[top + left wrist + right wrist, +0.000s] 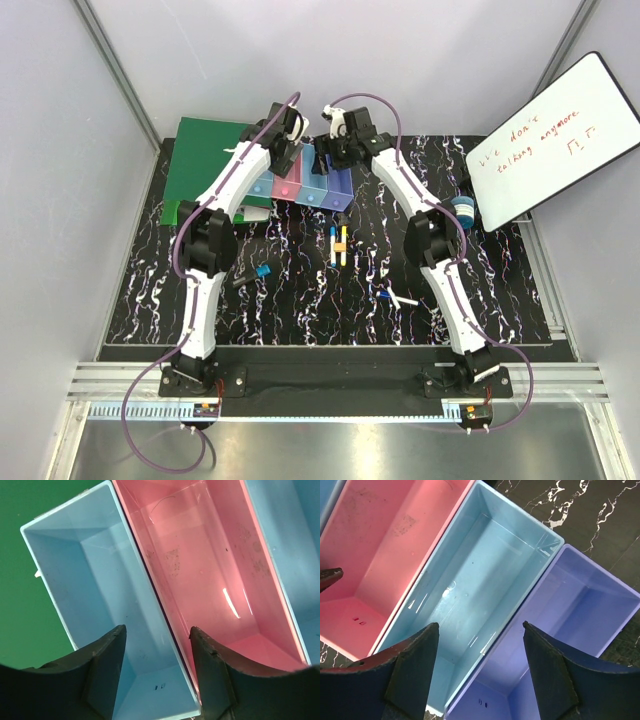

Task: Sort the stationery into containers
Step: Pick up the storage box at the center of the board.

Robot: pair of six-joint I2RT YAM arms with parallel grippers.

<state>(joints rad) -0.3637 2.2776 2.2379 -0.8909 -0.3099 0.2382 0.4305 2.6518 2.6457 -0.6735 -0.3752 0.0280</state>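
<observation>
The stationery lies loose on the worktop (300, 320), none of it in a bin so far as the wrist views show. Two pens (338, 243) lie side by side just near of the bins (318, 190), their long axes running near to far. A white stick (406, 299) with a blue marker (383, 296) lies nearer and to the right, a round disc (462, 207) at the far right, and a small blue piece (262, 271) and a black one (240, 283) to the left. Both arms reach over the row of bins, whose left end rests on the green binder (205, 150). The left fingers (105, 670) are spread with nothing between them, straddling the wall between the left blue bin (65, 580) and the pink bin (210, 580). The right fingers (410, 670) are likewise spread and bare, above the wall between the second blue bin (485, 565) and the violet bin (580, 600). Every loose item lies near of both sets of fingers, so any pick means drawing back toward the bases. The pens sit almost straight near of the right fingers, making the right arm the likelier one for them, with the fingers closing across the pens' left-right width.
</observation>
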